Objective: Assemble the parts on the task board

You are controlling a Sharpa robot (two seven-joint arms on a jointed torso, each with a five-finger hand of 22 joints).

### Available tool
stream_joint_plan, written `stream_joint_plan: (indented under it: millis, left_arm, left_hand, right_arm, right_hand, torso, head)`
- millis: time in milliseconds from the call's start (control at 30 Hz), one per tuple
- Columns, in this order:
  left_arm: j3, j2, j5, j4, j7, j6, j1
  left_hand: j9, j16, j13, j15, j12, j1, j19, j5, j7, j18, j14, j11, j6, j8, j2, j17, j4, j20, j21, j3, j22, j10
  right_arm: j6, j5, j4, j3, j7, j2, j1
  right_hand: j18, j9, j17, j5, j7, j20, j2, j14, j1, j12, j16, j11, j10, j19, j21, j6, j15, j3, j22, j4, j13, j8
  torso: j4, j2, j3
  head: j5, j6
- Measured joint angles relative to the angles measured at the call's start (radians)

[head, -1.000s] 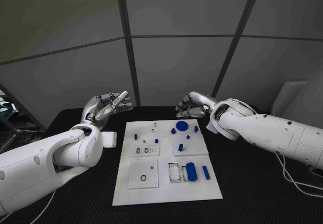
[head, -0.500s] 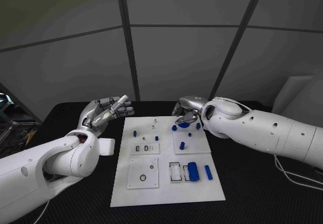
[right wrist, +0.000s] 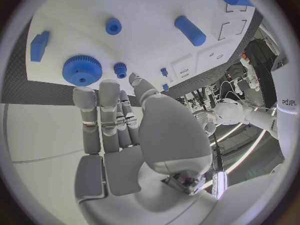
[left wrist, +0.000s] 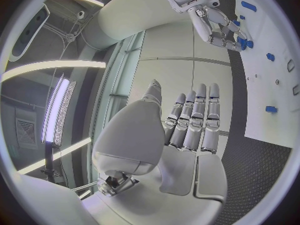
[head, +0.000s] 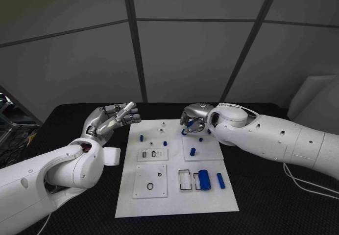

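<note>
Left arm: white, enters from the left edge; forearm angled up and away from the robot
Left hand (head: 111, 119): silver, many-fingered; raised, palm open, fingers (left wrist: 195, 122) straight and side by side; holds nothing
Right arm: white, reaches in from the right edge; wrist bent downward
Right hand (head: 192, 119): silver; fingers (right wrist: 107, 120) pointing down, slightly curled; nothing visibly held

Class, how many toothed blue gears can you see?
2: a large gear and a small gear beside it on the board, near the right hand; others may be hidden.
</note>
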Motion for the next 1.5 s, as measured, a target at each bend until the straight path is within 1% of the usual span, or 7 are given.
stream_joint_plan:
  millis: [67, 133, 667, 733, 1100, 1300, 1500]
  left_arm:
    - [0.0, 0.001, 0.0, -0.001, -0.001, 0.001, -0.001]
    - [0.0, 0.002, 0.0, -0.001, -0.001, 0.002, -0.001]
    - [0.0, 0.002, 0.0, -0.005, -0.004, 0.004, -0.001]
    - [0.0, 0.002, 0.0, -0.006, -0.004, 0.004, -0.001]
    - [0.0, 0.003, 0.0, -0.008, -0.006, 0.004, -0.001]
    - [0.0, 0.004, 0.0, -0.011, -0.007, 0.004, -0.001]
    - [0.0, 0.005, -0.001, -0.012, -0.008, 0.004, -0.001]
  left_hand:
    - [0.0, 0.0, 0.0, 0.0, 0.0, 0.0, 0.0, 0.0, 0.0, 0.0, 0.0, 0.0, 0.0, 0.0, 0.0, 0.0, 0.0, 0.0, 0.0, 0.0, 0.0, 0.0]
    - [0.0, -0.001, 0.0, 0.0, 0.0, 0.0, 0.0, 0.0, 0.0, 0.0, 0.0, 0.0, 0.0, 0.0, 0.0, 0.0, 0.0, 0.0, 0.0, 0.0, 0.0, 0.0]
    - [-0.001, -0.004, 0.0, 0.0, 0.0, 0.0, 0.0, 0.0, 0.0, 0.0, 0.0, 0.0, 0.0, 0.0, 0.0, 0.0, 0.0, 0.0, 0.0, 0.0, 0.0, 0.0]
    - [-0.001, -0.004, 0.0, 0.0, 0.0, 0.0, 0.0, 0.0, 0.0, 0.0, 0.0, 0.0, 0.0, 0.0, 0.0, 0.0, 0.0, 0.0, 0.0, 0.0, 0.0, 0.0]
    - [-0.001, -0.008, 0.0, 0.0, -0.005, 0.0, 0.0, 0.0, 0.0, 0.0, 0.0, 0.0, 0.0, -0.004, 0.0, 0.0, -0.003, 0.0, 0.0, -0.003, 0.0, 0.0]
    - [-0.001, -0.015, 0.0, 0.0, -0.012, 0.0, 0.0, 0.0, 0.0, 0.0, 0.0, 0.004, 0.0, -0.012, 0.0, 0.0, -0.003, 0.0, 0.0, -0.003, -0.001, -0.004]
    - [-0.001, -0.015, 0.0, 0.0, -0.012, 0.0, 0.0, 0.0, 0.0, 0.0, 0.0, 0.004, 0.0, -0.012, 0.0, 0.0, -0.005, 0.0, 0.0, -0.005, -0.001, -0.004]
  right_arm:
    - [0.008, -0.004, -0.004, 0.0, -0.003, 0.003, 0.0]
    - [0.015, -0.006, -0.007, 0.0, -0.004, 0.005, 0.0]
    - [0.046, -0.015, -0.017, 0.0, -0.007, 0.013, 0.0]
    - [0.049, -0.016, -0.018, 0.0, -0.008, 0.014, 0.0]
    - [0.065, -0.015, -0.038, 0.0, -0.008, 0.029, 0.0]
    - [0.069, -0.012, -0.047, 0.001, -0.005, 0.037, 0.001]
    - [0.068, -0.01, -0.051, 0.001, -0.003, 0.039, 0.001]
  right_hand:
    - [0.0, 0.0, 0.023, 0.0, 0.001, -0.001, 0.0, 0.0, 0.0, 0.003, 0.024, 0.003, 0.006, 0.01, 0.016, 0.001, 0.0, 0.009, 0.022, 0.004, 0.0, 0.0]
    - [-0.016, 0.0, 0.038, 0.0, 0.003, 0.003, 0.0, 0.0, 0.0, 0.003, 0.041, 0.002, 0.013, 0.014, 0.027, 0.004, 0.0, 0.016, 0.038, 0.006, 0.0, 0.0]
    - [-0.015, 0.001, 0.123, -0.023, 0.0, -0.002, -0.005, 0.0, 0.005, 0.007, 0.136, -0.007, 0.073, 0.046, 0.093, 0.04, 0.0, 0.117, 0.128, 0.027, 0.0, 0.0]
    - [-0.031, 0.002, 0.138, -0.023, 0.0, -0.006, -0.005, 0.0, 0.005, 0.007, 0.152, -0.007, 0.083, 0.052, 0.105, 0.044, 0.0, 0.13, 0.146, 0.031, 0.0, 0.001]
    - [-0.031, 0.002, 0.162, -0.034, 0.002, -0.002, -0.031, 0.0, -0.007, 0.007, 0.185, -0.011, 0.097, 0.055, 0.124, 0.056, 0.0, 0.189, 0.173, 0.046, 0.0, 0.004]
    - [-0.031, 0.001, 0.163, -0.037, 0.002, -0.002, -0.042, 0.0, -0.002, 0.002, 0.185, -0.011, 0.097, 0.055, 0.124, 0.056, 0.0, 0.193, 0.175, 0.05, 0.0, 0.004]
    - [-0.031, 0.001, 0.19, -0.041, 0.003, -0.004, -0.042, 0.0, -0.002, 0.002, 0.215, -0.007, 0.101, 0.067, 0.14, 0.065, 0.0, 0.225, 0.2, 0.054, 0.0, 0.004]
  torso:
    - [0.001, 0.002, 0.0]
    - [0.002, 0.004, 0.0]
    - [0.0008, 0.011, 0.0001]
    - [0.0008, 0.012, 0.0003]
    - [0.002, 0.016, 0.0005]
    - [0.002, 0.017, 0.0006]
    - [0.002, 0.018, 0.0006]
  head:
    - [0.001, 0.0]
    - [0.002, 0.0]
    - [0.006, -0.001]
    - [0.006, 0.0]
    - [0.005, -0.003]
    - [0.006, -0.005]
    - [0.006, -0.005]
